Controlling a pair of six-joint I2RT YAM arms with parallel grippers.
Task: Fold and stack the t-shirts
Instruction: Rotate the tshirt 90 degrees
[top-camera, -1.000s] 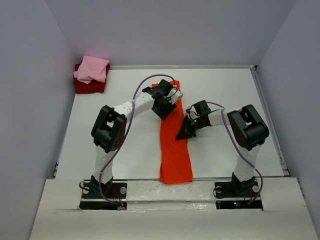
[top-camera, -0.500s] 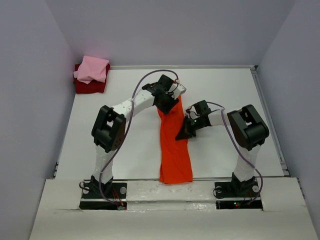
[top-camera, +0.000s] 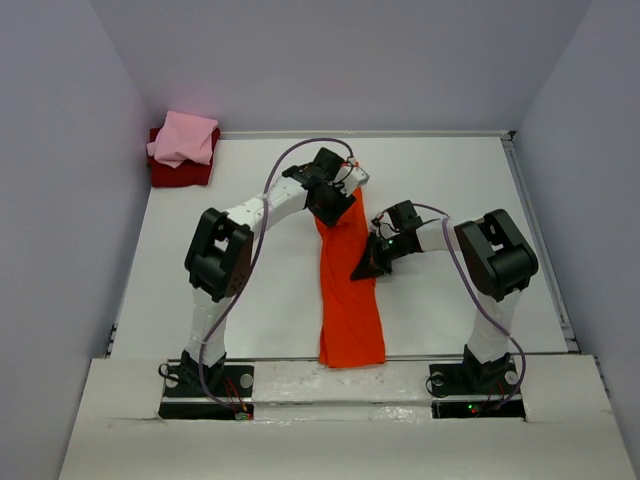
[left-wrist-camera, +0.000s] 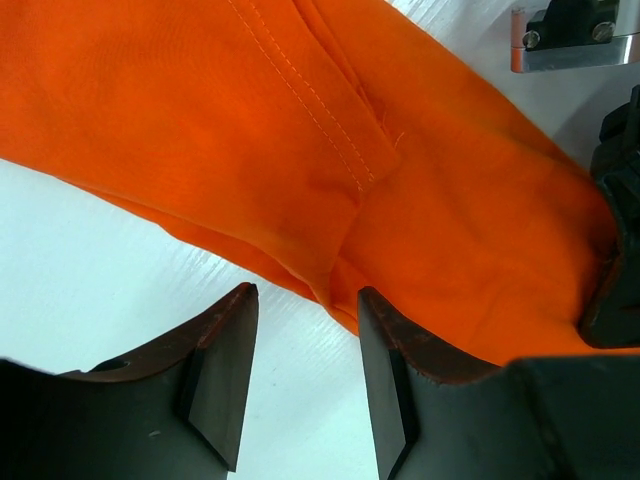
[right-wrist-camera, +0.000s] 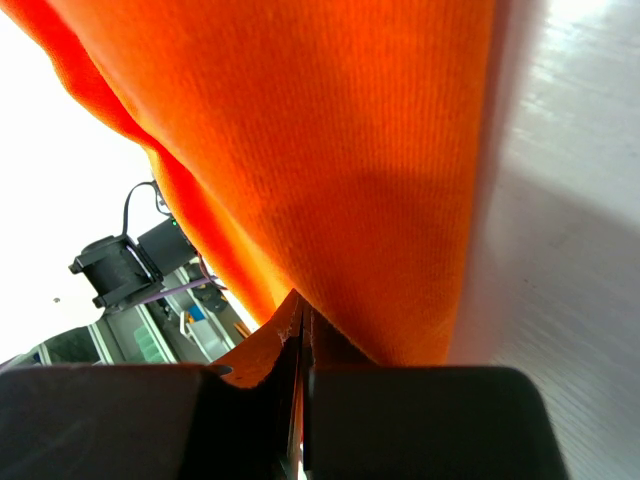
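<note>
**White bench between grey walls: one shirt laid out long, two stacked in a corner**

White bench (top-camera: 250, 300), enclosed by plain grey walls on three sides. The orange-red t-shirt (top-camera: 350, 300) lies as a long narrow strip down the middle, from the near edge towards the far edge. The light pink t-shirt (top-camera: 185, 138), folded small, sits on top of the dark red t-shirt (top-camera: 180, 175) in the far left corner, well apart from the strip.

The left gripper (top-camera: 333, 208) is at the far end of the strip. Its jaws stand apart, bare bench shows between them, and a folded edge of orange cloth lies just at the gap.

The right gripper (top-camera: 368, 264) is at the strip's right edge, about midway along. Its jaws are together, tips against the cloth. Some cloth appears to be pinched between them.
</note>
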